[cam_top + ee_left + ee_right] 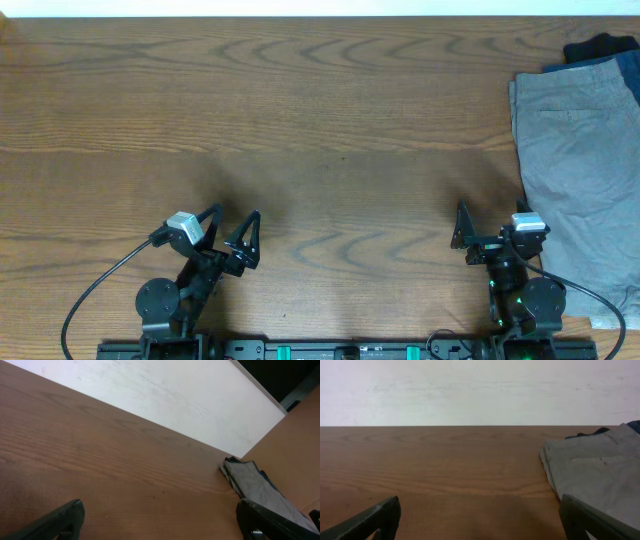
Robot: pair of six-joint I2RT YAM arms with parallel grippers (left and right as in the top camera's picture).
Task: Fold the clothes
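The grey-khaki shorts [580, 170] lie flat at the right edge of the wooden table, on top of other garments. They also show in the left wrist view [260, 490] and the right wrist view [595, 475]. My left gripper [232, 232] is open and empty near the front of the table, far left of the shorts; its jaws [160, 522] frame bare wood. My right gripper [490, 225] is open and empty, just left of the shorts' lower part; its jaws [480, 520] hover over bare wood.
A dark blue garment [612, 72] and a small black garment [598, 46] stick out from under the shorts at the back right corner. A white wall [470, 390] runs behind the table's far edge.
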